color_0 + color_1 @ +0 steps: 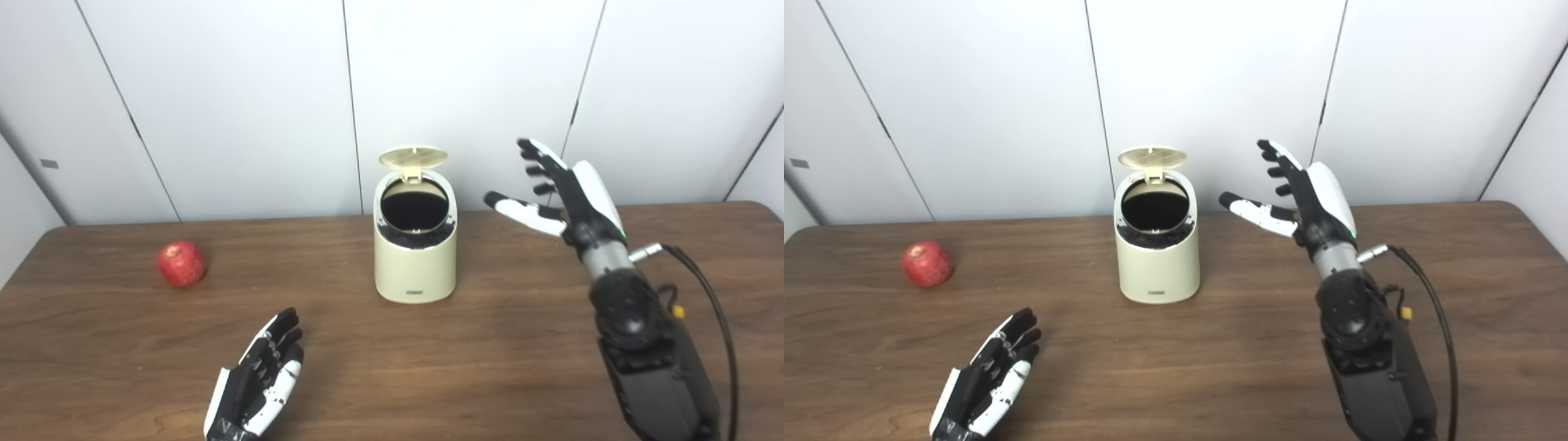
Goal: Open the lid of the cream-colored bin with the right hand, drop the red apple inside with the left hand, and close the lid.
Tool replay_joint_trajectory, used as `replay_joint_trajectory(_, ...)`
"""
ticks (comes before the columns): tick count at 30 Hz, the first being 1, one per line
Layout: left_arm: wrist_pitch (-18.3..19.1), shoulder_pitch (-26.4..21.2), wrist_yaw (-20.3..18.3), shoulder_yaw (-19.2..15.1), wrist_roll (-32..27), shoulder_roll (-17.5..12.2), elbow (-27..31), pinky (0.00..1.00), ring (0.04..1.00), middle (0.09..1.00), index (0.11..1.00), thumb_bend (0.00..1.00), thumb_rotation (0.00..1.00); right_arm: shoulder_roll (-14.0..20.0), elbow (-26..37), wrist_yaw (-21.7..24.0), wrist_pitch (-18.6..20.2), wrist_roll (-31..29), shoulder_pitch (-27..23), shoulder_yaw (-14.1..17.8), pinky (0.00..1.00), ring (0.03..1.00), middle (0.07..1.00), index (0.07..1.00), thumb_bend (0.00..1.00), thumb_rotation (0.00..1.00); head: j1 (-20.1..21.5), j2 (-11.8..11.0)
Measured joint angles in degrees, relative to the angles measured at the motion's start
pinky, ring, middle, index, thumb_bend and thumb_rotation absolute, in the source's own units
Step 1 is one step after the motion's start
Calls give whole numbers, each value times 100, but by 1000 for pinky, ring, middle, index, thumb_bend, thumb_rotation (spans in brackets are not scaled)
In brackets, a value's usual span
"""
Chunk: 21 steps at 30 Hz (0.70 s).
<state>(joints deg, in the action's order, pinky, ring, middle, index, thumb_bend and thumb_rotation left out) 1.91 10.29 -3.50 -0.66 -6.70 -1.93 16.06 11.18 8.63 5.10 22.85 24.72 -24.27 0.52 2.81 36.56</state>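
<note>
Here, in the left eye view, the cream-colored bin (pixel 415 257) stands upright near the middle of the desk (pixel 490 367), closer to its far edge than its near one. Its lid (pixel 413 157) is tipped up and back on the rear hinge, and the round mouth below shows dark. The red apple (pixel 182 264) sits on the wood toward the desk's left edge, well apart from the bin. The left hand (pixel 257 383) lies low by the near edge — fingers (pixel 283 327) stretched flat and apart, holding nothing, pointing toward the far edge. The right hand (pixel 560 193) is raised off the desk to the right of the bin, near it but not touching, its fingers spread and empty, thumb reaching toward the bin.

In the right eye view the same layout appears: the bin with its lid up, the apple alone at the left, the left hand spread by the near edge. The right hand is splayed beside the bin — a clear gap between thumb and bin wall. A black cable (pixel 1433 306) loops from the right wrist toward the near edge.
</note>
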Motion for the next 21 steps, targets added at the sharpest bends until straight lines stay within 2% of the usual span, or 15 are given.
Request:
replay_joint_trajectory(4,30,1,15,-53,-7,2,0,918,903,904,894,299,346,-99,171,243,327,-960,506,477,847,905,945,928,503,912,17,17)
replay_joint_trajectory(6,42,0,13,-60,-37,3,1,924,905,905,896,296,350,-118,214,293,370,-1250,754,551,861,925,955,934,514,959,26,35)
replay_joint_trajectory(7,55,0,13,-69,-52,2,1,925,905,907,895,296,351,-136,241,293,362,-1380,892,572,892,947,962,941,484,982,35,35)
replay_joint_trajectory(9,77,1,14,-88,-66,2,3,927,907,908,895,301,361,-221,249,286,335,-1628,1088,641,904,959,965,946,486,996,53,44)
replay_joint_trajectory(12,82,-3,12,-91,-70,2,4,927,907,908,899,321,392,-305,240,264,88,-1934,1326,673,908,955,956,934,567,984,44,35)
replay_joint_trajectory(17,82,-24,13,-110,-70,-1,5,918,903,906,894,322,386,-296,240,222,-307,-2096,1645,638,934,952,952,937,570,1000,35,70)
replay_joint_trajectory(21,84,-21,17,-131,-63,0,8,914,899,904,892,339,396,-304,229,190,-388,-2324,1806,659,929,949,953,941,595,1000,18,96)
